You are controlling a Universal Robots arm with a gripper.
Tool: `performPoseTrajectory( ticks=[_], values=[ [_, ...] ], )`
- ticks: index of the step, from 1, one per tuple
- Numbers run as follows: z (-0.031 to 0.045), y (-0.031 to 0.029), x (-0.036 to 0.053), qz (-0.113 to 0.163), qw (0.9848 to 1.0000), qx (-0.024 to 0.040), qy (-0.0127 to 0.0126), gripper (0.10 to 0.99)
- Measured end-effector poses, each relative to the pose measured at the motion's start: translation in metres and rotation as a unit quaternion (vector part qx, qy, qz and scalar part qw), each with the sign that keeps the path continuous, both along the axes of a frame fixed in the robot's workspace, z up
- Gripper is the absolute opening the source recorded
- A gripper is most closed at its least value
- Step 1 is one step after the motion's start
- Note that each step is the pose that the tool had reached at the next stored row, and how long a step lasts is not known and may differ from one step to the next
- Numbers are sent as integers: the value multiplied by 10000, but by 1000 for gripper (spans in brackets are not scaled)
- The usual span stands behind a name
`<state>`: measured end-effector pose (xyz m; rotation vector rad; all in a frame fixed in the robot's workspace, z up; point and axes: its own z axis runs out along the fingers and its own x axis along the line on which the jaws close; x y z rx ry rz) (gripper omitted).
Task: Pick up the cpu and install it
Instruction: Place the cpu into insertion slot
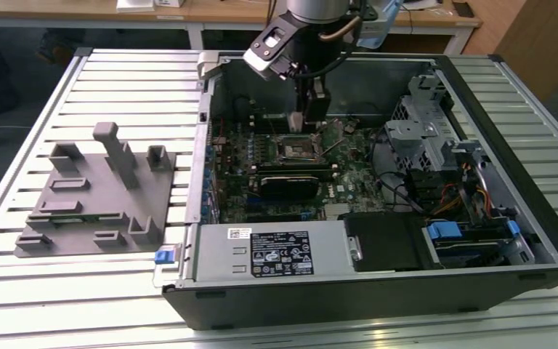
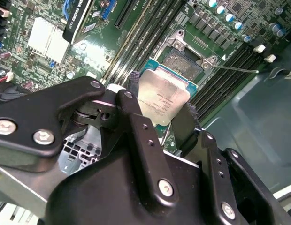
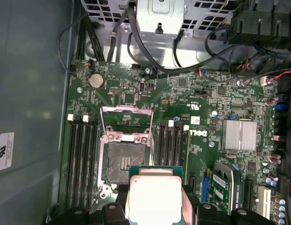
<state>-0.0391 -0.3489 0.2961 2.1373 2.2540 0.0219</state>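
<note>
Item: one cpu [image 2: 163, 96] [image 3: 154, 197], silver lid with a green rim showing all round, held level in the gripper [image 2: 160, 105] [image 3: 155, 206] [image 1: 304, 116]. The gripper's two black fingers [image 2: 132, 86] are closed onto two opposite edges of the chip; the other two edges are free. Just beyond the fingertips: one socket [image 3: 123, 161] [image 2: 184, 61] [image 1: 298, 149], open, its one load frame [image 3: 126, 123] raised, the chip above and apart from it. Two banks of memory slots [image 3: 83, 154] flank the socket, one on each side. All sits on one motherboard [image 3: 202, 93] inside one computer case [image 1: 376, 294], whose walls stand well clear of the gripper. Outside the case: one grey fixture block [image 1: 95, 196].
</note>
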Motion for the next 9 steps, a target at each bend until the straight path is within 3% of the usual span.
performPoseTrajectory(
  ticks=[9],
  values=[
    [-108, 34, 0, 0, 10000, -1, 1, 525]
  ],
)
